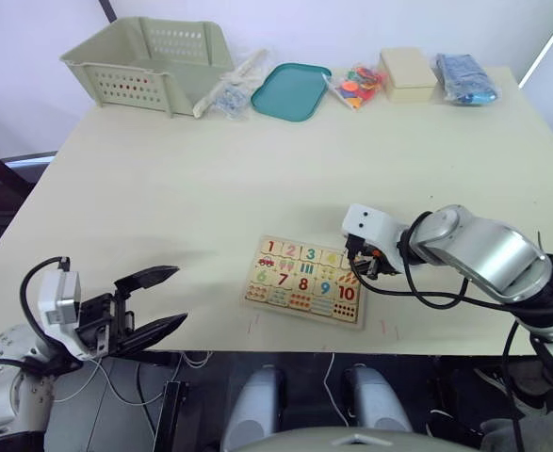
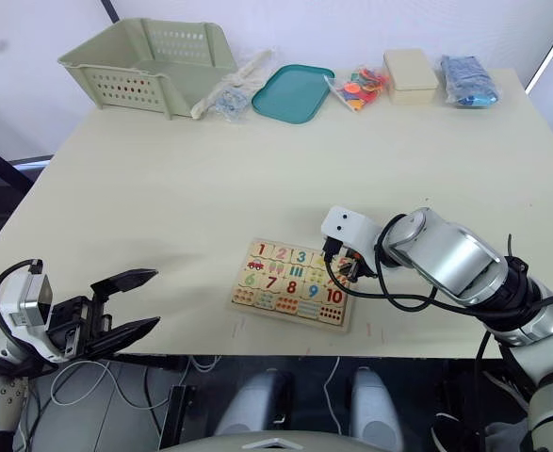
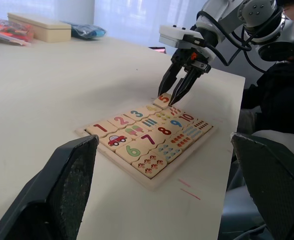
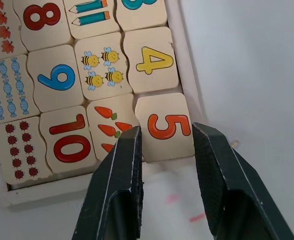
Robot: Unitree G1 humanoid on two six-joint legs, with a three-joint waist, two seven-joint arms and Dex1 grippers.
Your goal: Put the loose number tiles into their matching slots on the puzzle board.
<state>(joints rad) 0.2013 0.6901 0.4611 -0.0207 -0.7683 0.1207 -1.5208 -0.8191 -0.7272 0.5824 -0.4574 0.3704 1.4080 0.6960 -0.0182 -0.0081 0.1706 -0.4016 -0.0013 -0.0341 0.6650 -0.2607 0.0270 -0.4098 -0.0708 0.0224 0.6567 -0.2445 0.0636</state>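
The right gripper (image 4: pixel 164 145) is gripping the 5 tile (image 4: pixel 166 126) between its fingers, sitting at the puzzle board's (image 1: pixel 304 280) two-o'clock corner. The left gripper (image 1: pixel 155 299) is gaping wide at the table's (image 1: pixel 182 179) seven-o'clock edge.

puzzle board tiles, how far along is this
Nearly finished. On the puzzle board, tiles 1 to 4 sit flat in the top row. In hand: the 5 tile lies in the corner slot, slightly crooked and overlapping the carrot tile, with the right claw closed on it. Left: seating it square. The left claw is open, off the board.
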